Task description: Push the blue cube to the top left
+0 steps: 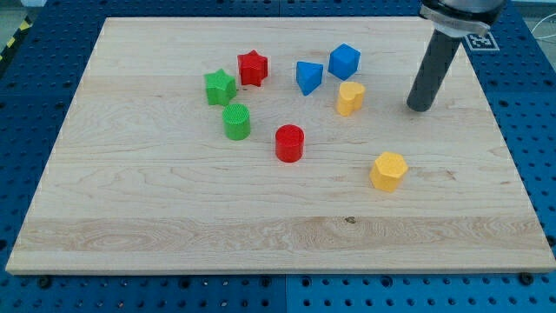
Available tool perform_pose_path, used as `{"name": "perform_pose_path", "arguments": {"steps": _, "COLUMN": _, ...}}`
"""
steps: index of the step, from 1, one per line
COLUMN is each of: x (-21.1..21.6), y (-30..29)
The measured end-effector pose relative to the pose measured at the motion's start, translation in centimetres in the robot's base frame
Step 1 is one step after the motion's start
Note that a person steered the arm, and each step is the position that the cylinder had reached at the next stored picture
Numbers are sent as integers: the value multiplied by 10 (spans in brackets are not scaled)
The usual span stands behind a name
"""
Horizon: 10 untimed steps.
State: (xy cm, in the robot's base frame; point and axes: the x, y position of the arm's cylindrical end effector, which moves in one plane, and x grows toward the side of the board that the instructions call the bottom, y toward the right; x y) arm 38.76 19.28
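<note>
My tip point(420, 107) rests on the surface point(174, 217) near its right edge, well right of the blue cube point(344, 61) and the yellow block point(350, 98) just below it. Left of the cube sit a second blue block point(308, 76), a red star point(253, 68) and a green star point(220, 87). A green cylinder point(236, 121), a red cylinder point(289, 143) and another yellow block point(387, 170) lie nearer the bottom edge.

Rod point(439, 61) cut off by the view's top; board point(278, 261) bottom corners in view.

The surface point(174, 235) carries 8 blocks: 2 blue point(344, 61), 2 red point(253, 68), 2 green point(220, 87), 2 yellow point(388, 170), plus 1 rod tip point(420, 107).
</note>
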Motion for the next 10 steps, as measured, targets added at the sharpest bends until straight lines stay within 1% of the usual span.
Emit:
{"name": "perform_pose_path", "arguments": {"steps": 2, "x": -37, "y": -5}}
{"name": "perform_pose_path", "arguments": {"steps": 3, "x": -62, "y": -22}}
{"name": "perform_pose_path", "arguments": {"steps": 5, "x": -72, "y": -84}}
{"name": "perform_pose_path", "arguments": {"steps": 7, "x": -87, "y": -169}}
{"name": "perform_pose_path", "arguments": {"steps": 9, "x": -135, "y": -233}}
{"name": "perform_pose_path", "arguments": {"steps": 10, "x": -142, "y": -261}}
